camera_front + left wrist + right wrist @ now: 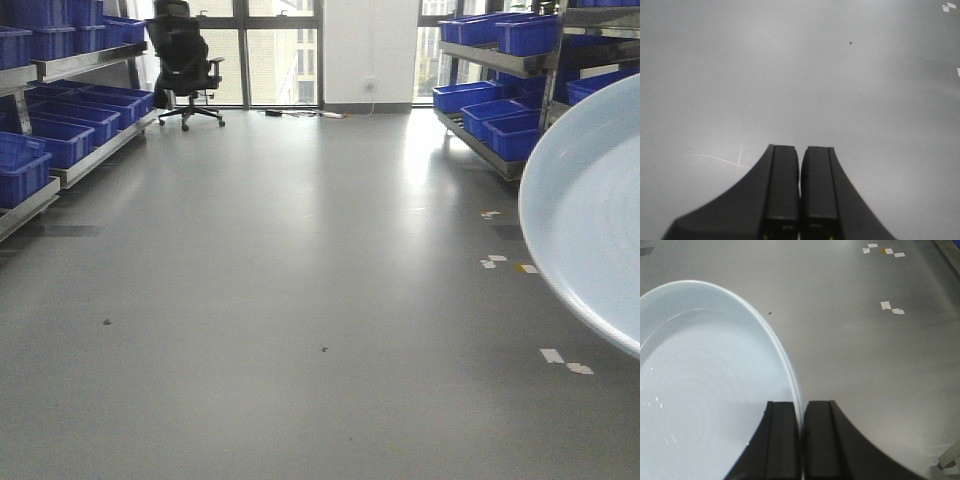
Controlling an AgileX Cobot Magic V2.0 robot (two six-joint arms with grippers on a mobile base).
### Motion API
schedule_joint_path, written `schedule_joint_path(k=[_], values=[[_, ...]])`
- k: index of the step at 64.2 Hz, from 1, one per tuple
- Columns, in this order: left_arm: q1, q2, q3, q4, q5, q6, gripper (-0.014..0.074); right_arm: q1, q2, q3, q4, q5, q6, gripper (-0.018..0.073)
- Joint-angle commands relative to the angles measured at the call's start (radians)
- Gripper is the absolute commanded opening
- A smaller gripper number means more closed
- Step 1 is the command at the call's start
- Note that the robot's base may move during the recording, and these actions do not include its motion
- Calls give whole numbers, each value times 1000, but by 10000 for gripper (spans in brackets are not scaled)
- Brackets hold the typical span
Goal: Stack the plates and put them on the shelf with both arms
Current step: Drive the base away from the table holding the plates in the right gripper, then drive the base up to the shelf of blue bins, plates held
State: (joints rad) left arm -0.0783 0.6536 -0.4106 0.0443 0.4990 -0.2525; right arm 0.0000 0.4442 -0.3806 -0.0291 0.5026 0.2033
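The right gripper (801, 409) pinches only the thin rim of the plate (700, 390) at the lower left of its wrist view, while the left gripper (800, 165) is closed and empty, so the glossy, one-sidedly held dish could slip onto the floor (870, 365).

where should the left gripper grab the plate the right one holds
Likely by the rim, away from the right gripper, coming edge-on: the plate is wider than the jaws, so only its thin edge fits. The left gripper must open first.
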Motion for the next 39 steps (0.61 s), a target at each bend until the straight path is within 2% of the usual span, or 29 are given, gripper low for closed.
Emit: schedule_joint_path(k=[1,39], values=[[-8,4,-29,0,-67,-4,97,-5,1,-29,0,-93,-1,57],[-8,4,-29,0,-67,-4,97,-5,1,-29,0,-93,-1,57]])
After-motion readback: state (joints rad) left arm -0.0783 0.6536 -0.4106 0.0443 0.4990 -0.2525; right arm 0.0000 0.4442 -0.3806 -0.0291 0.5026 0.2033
